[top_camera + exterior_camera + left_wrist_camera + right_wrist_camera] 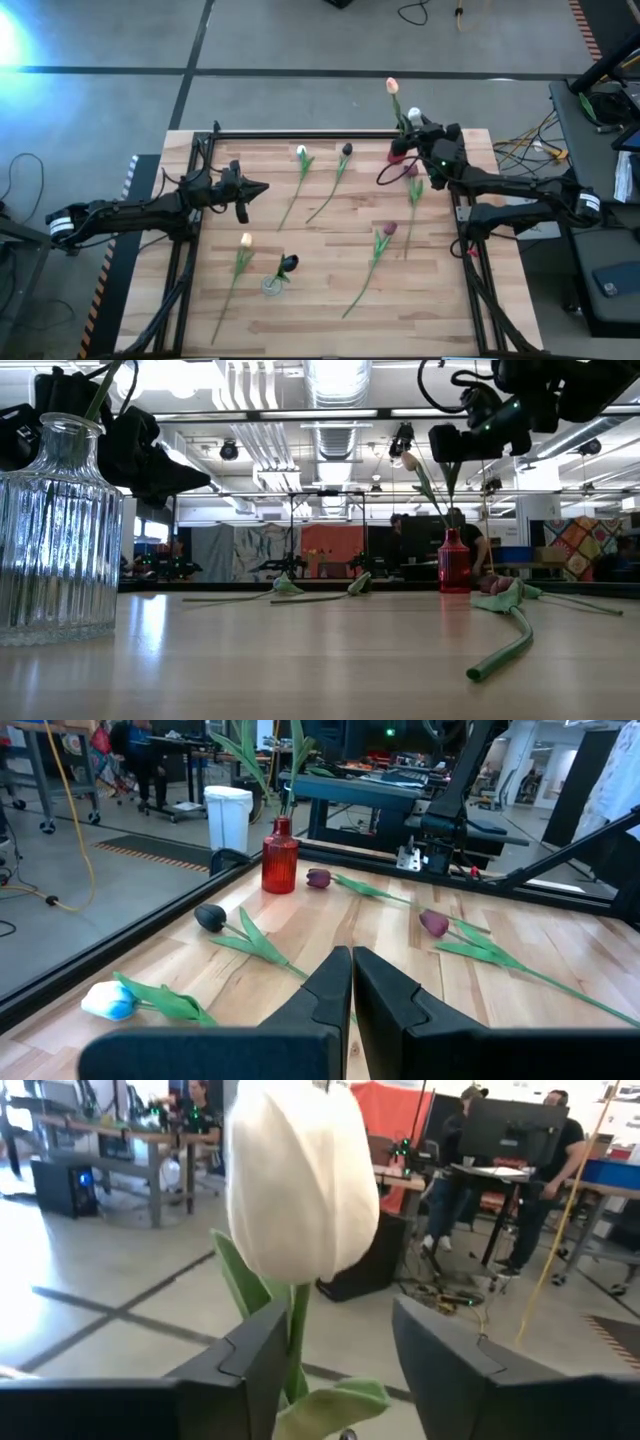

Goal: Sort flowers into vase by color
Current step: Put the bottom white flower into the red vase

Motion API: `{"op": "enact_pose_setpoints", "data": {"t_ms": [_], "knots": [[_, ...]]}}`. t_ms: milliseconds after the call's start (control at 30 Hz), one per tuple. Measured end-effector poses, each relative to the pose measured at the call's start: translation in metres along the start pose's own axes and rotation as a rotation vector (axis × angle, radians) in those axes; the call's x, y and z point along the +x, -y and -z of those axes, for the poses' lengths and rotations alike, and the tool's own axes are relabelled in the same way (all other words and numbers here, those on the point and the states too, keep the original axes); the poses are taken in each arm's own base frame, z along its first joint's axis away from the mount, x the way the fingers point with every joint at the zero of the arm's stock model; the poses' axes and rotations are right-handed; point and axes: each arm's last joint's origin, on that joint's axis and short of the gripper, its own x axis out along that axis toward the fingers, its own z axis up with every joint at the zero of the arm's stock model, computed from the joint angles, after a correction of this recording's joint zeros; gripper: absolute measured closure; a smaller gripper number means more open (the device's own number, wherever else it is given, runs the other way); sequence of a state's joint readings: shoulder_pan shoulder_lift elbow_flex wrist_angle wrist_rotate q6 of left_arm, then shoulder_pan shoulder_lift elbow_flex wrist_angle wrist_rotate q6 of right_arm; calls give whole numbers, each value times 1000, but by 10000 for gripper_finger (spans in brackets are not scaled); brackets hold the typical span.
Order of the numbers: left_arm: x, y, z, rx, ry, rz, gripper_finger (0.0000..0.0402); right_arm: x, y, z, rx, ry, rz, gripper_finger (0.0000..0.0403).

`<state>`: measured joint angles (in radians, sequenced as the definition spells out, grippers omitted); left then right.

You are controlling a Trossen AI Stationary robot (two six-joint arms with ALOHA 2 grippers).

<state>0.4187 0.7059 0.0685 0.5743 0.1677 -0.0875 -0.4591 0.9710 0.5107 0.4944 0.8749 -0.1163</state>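
Observation:
A red vase (398, 152) stands near the table's far right corner with a peach tulip (392, 86) upright in it. My right gripper (340, 1320) hovers open above the vase (452, 560), and a white tulip (300, 1180) stands between its fingers. A clear glass vase (272, 286) near the near edge holds a dark tulip (289, 263). On the wood lie a white tulip (301, 152), a dark one (346, 150), two maroon ones (412, 172) (388, 230) and a peach one (246, 240). My left gripper (351, 990) waits shut at the left side. My right gripper has the white tulip's stem (297, 1330) running up close beside one finger (250, 1365), with a wide gap to the other finger. I cannot tell whether that finger touches the stem. The head stands upright above the fingertips.
A black metal frame (300, 133) runs along the table's far edge and down both sides. The loose tulips lie spread over the middle of the table. In the low view the glass vase (55, 530) stands close at the near left. People work at desks beyond the table.

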Motion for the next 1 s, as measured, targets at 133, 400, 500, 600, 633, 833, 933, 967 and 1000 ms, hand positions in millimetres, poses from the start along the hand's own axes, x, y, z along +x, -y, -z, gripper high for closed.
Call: {"op": "enact_pose_setpoints", "data": {"t_ms": [133,400,500,600,633,833,933,967,1000], "knots": [[0,0,-1,0,-1,0,402,1,-2,-5,-32,-38,-8,193],[9,-1,-21,52,-71,-12,402,3,-2,-24,-96,-130,-32,155],[16,-2,-31,70,-107,-20,402,2,-2,-33,-117,-161,-42,145],[25,-4,-37,84,-139,-23,402,-2,-3,-42,-153,-189,-63,136],[29,-5,-39,85,-152,-24,402,-3,-3,-45,-163,-195,-71,134],[56,-10,-40,95,-284,-23,402,-15,-6,-68,-202,-217,-120,131],[70,-13,-37,94,-342,-22,402,-20,-5,-80,-209,-214,-133,131],[74,-14,-37,91,-358,-22,402,-21,-5,-83,-212,-214,-138,131],[78,-14,-36,88,-374,-22,402,-23,-4,-87,-215,-215,-141,131]]}}
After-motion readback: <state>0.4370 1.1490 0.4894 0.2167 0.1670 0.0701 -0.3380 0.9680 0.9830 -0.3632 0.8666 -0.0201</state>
